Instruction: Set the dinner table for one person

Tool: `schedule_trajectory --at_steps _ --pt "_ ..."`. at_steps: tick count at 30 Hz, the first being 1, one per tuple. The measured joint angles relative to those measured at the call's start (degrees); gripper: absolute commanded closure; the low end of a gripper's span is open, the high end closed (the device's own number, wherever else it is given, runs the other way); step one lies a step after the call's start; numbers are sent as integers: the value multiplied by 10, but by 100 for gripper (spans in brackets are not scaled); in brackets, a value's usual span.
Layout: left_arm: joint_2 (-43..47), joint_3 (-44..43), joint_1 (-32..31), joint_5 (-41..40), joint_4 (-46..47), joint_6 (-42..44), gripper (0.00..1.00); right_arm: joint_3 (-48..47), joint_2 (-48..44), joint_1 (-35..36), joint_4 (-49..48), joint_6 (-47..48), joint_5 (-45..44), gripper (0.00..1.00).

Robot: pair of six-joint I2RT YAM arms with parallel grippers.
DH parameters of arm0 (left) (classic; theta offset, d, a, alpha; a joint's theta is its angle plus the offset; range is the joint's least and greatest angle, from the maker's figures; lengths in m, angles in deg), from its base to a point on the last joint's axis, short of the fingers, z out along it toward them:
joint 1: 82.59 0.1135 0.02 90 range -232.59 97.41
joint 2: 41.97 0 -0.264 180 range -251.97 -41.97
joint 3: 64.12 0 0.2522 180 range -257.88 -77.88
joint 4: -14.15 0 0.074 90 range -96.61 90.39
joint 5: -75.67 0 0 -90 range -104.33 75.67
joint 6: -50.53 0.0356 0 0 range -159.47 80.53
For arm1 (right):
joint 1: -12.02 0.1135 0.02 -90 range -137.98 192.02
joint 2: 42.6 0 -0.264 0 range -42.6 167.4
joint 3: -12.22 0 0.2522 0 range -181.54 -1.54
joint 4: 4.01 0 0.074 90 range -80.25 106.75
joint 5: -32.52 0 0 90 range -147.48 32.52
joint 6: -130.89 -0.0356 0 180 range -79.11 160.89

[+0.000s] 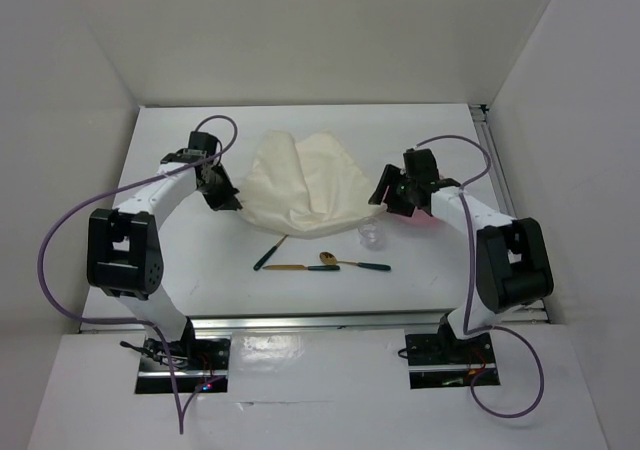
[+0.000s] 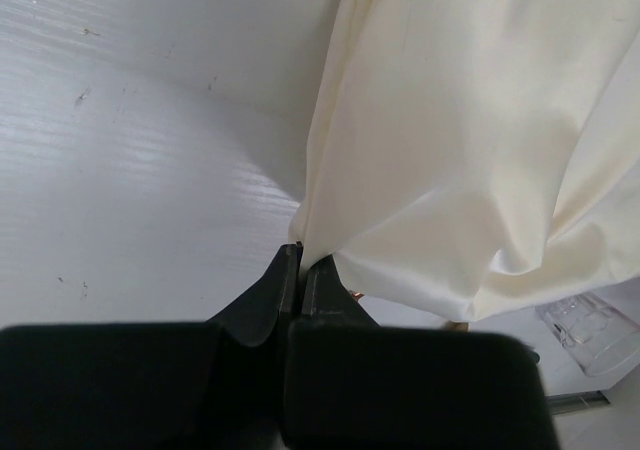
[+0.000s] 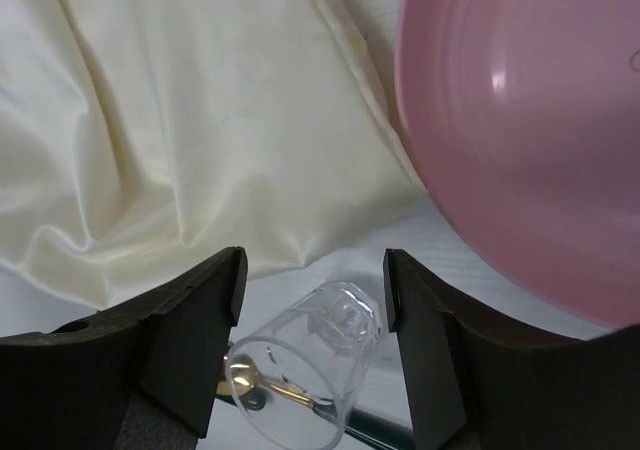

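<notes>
two white arms [image 1: 170,192] with black joints [image 1: 122,253] and purple cables [image 1: 42,252].

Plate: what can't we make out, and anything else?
Plate: cut off by right wrist view's edges; mostly under the right arm in top view.
Cutlery: too small in top view to make out fine detail.
Under the cloth: hidden in every view.

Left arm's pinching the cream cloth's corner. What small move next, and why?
Probably draw the left gripper slightly leftward to pull the crumpled cream fabric cloth flatter; it lies bunched in folds and its corner is clamped.
</notes>
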Motion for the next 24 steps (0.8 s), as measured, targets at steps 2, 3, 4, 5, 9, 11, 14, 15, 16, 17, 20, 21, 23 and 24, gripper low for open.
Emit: schedule_trajectory --at_steps 2,3,4,5,9,11,14,15,16,17,20,21,23,24 --pt "0 0 0 -1 -2 0 100 -1 21 -2 7 -5 10 33" --pt "0 0 0 -2 -2 0 100 -1 28 -2 12 -10 15 33" --pt "0 0 0 -2 -2 0 100 -1 35 -2 16 -15 20 35" --pt "0 0 0 -3 -2 0 100 -1 40 -3 17 -18 24 35" --pt "0 0 0 -3 -2 0 100 -1 52 -3 15 -32 38 40" --pt "0 -2 0 -3 -4 0 100 -2 65 -3 11 -37 42 46" --pt "0 -7 0 -3 -7 4 100 -9 96 -3 6 -43 45 69" --pt "0 -9 0 -3 -7 8 100 -12 105 -3 5 -45 45 84" --pt "0 -11 0 -3 -9 10 100 -16 114 -3 3 -47 45 94" --pt "0 -16 0 -3 -14 11 100 -23 119 -3 6 -50 43 100" --pt "0 -43 4 -3 -30 13 100 -60 126 -5 9 -49 37 100" --pt "-1 -59 6 -3 -36 15 100 -79 126 -7 9 -49 34 100" --pt "-4 -109 14 -1 -58 23 100 -123 120 -10 8 -47 28 100" --pt "-6 -137 19 2 -65 26 100 -142 114 -12 7 -46 26 100"
